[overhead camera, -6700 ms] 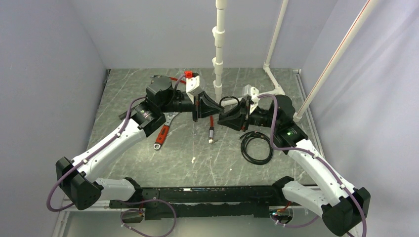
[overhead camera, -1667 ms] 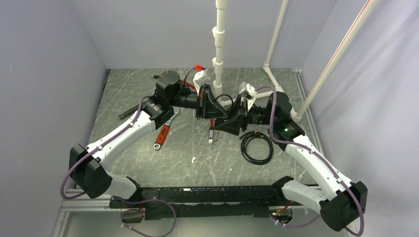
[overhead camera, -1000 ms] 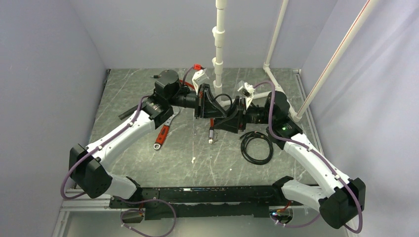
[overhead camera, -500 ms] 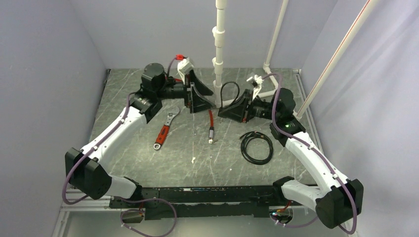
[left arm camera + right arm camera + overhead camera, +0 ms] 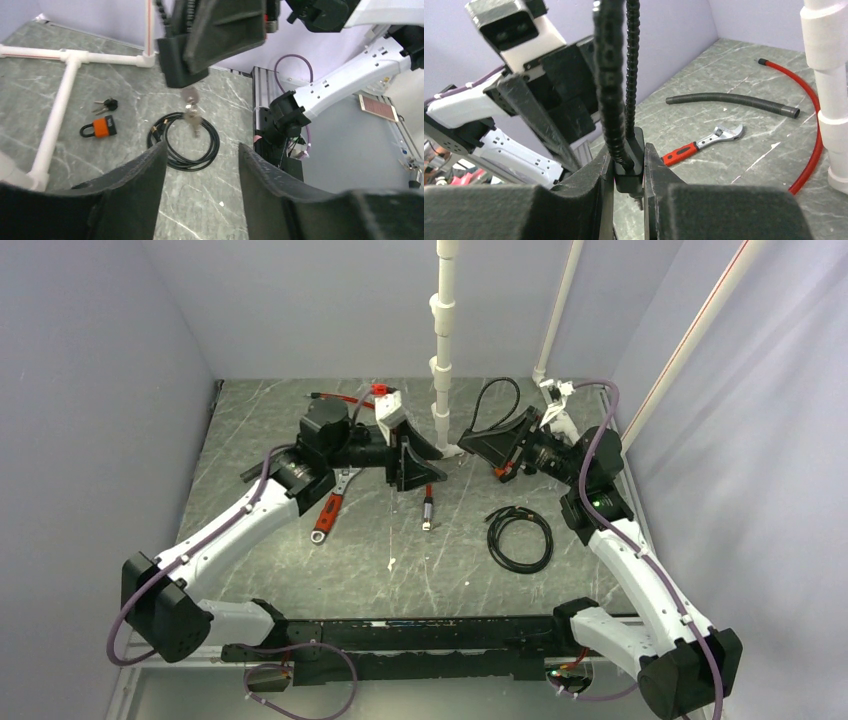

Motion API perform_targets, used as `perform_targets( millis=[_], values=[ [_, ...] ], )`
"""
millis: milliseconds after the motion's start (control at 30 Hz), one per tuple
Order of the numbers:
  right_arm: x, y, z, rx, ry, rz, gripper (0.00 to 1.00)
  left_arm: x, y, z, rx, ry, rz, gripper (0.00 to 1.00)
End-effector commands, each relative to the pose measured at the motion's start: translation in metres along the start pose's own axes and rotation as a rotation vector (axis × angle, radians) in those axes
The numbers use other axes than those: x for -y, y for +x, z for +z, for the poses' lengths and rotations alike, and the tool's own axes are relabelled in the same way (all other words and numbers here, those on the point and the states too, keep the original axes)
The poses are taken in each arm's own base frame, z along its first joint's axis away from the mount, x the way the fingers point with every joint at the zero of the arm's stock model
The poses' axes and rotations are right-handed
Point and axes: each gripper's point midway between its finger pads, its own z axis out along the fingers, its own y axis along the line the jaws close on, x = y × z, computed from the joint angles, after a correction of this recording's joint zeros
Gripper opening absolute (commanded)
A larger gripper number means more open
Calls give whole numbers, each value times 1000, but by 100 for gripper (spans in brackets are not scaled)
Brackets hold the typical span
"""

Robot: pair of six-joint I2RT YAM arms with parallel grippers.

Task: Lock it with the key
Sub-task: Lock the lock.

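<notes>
Dangling key [image 5: 189,95] can be pushed aside
The cable lock [image 5: 630,150] is clamped in the right gripper [image 5: 628,175]; the key is easily swung by the released, empty left gripper [image 5: 201,160].

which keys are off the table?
The bunch dangling below the right pincer; the other keys lie on the table beside the orange padlock.

Silver key [image 5: 628,175] on black cord [image 5: 611,75], orange padlock [image 5: 102,126], red-handled wrench [image 5: 331,508], grey veined table [image 5: 400,560].
</notes>
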Motion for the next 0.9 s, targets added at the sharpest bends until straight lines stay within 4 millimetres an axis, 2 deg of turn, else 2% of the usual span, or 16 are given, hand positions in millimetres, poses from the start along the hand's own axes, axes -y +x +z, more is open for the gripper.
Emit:
perform_targets(
  millis=[0, 100, 333, 433, 633, 867],
  values=[
    [-6, -18, 0, 90, 5, 29, 0, 6, -11, 18, 54, 10, 51, 53],
    [-3, -15, 0, 91, 16, 50, 0, 7, -11, 27, 67, -15, 53, 47],
    [-3, -9, 0, 83, 14, 52, 0, 1, -18, 34, 92, -49, 38, 45],
    [-4, -8, 1, 83, 10, 57, 0, -1, -13, 39, 75, -63, 25, 40],
    [-8, -5, 2, 79, -7, 61, 0, -3, -16, 42, 71, -75, 1, 33],
    [-10, -1, 1, 70, -15, 63, 0, 7, -13, 41, 71, -35, -82, 11]
  ],
)
